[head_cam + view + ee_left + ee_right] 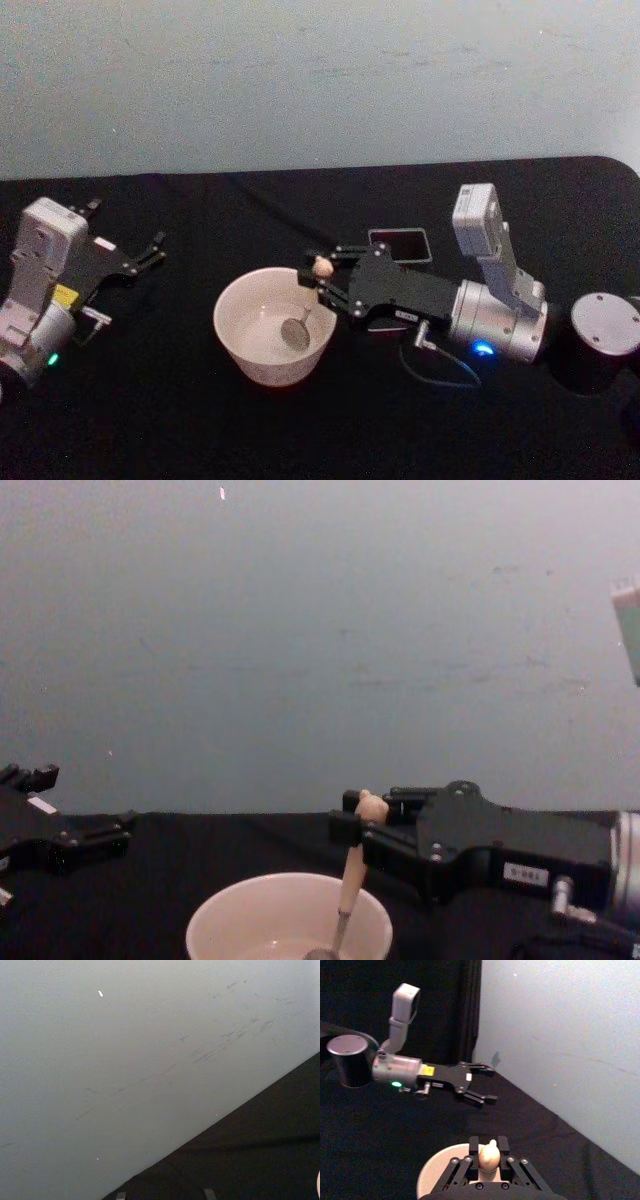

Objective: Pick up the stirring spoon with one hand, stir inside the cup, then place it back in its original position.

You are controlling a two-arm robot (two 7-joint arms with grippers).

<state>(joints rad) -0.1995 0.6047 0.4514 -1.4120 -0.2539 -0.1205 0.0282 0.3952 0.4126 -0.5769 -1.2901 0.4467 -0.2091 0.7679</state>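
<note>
A black table [180, 420] stands against a pale wall [300, 80], seen from above and from the front.

Right of the middle, the right gripper [318, 272] reaches in from the right on a silver wrist. Its 2 black fingers [474, 1143] are drawn narrow and pinch the beige handle of the stirring spoon [297, 331] just under its carved knob. In the right wrist view the knob [489, 1156] sits between the 2 fingertips of the right gripper [489, 1144].

The stirring spoon [350, 875] stands nearly upright, with its long axis leaning a little. The knob points up and slightly toward the robot's right. The thin neck runs down and toward the robot's left, and the shiny bowl points down inside the cup [225, 310], low over the bottom. Whether the bowl touches the bottom cannot be told.

The cup [250, 900] is wide, round and cream, near the table's middle, just left of the gripper's body. The dark square holder [398, 232] stands behind the right gripper, farther from the robot, partly hidden by it.

At the table's far left the left gripper [125, 228] is parked, well apart from the cup, its 2 fingers spread wide and gripping nothing. The right wrist view shows this left gripper [491, 1085] with the same wide spread.

A dark cylinder [605, 325] with a grey top stands at the right edge.
</note>
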